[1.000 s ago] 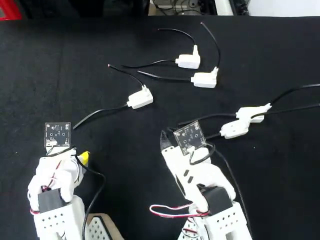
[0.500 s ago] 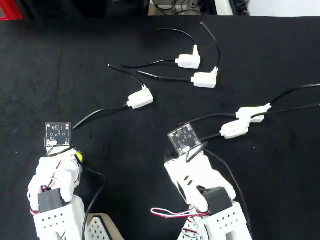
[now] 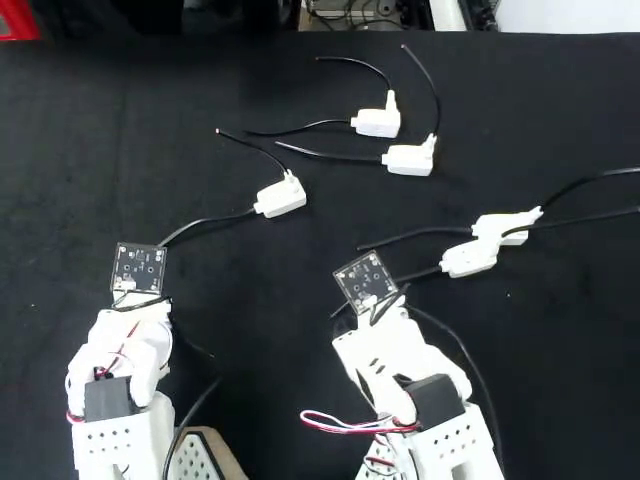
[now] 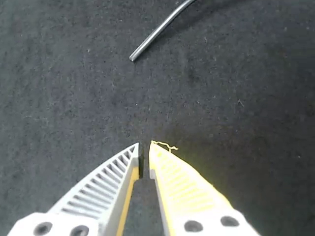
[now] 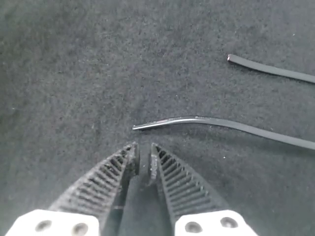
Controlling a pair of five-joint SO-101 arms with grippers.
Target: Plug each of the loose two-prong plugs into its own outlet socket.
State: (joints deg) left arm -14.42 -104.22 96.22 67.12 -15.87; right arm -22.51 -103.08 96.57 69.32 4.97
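White plug (image 3: 280, 197) lies flat, axis diagonal, cord (image 3: 200, 225) trailing left.

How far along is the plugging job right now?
Done: the white plugs visibly mated. In hand: nothing; the left gripper and right gripper are shut, empty, over the black table. Remaining: no white plastic connector appears unplugged.

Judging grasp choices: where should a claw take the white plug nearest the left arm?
Probably best to grip the white plastic two-prong plug across its blocky body's long sides, coming down from above: it lies flat, with black cables leaving both ends.
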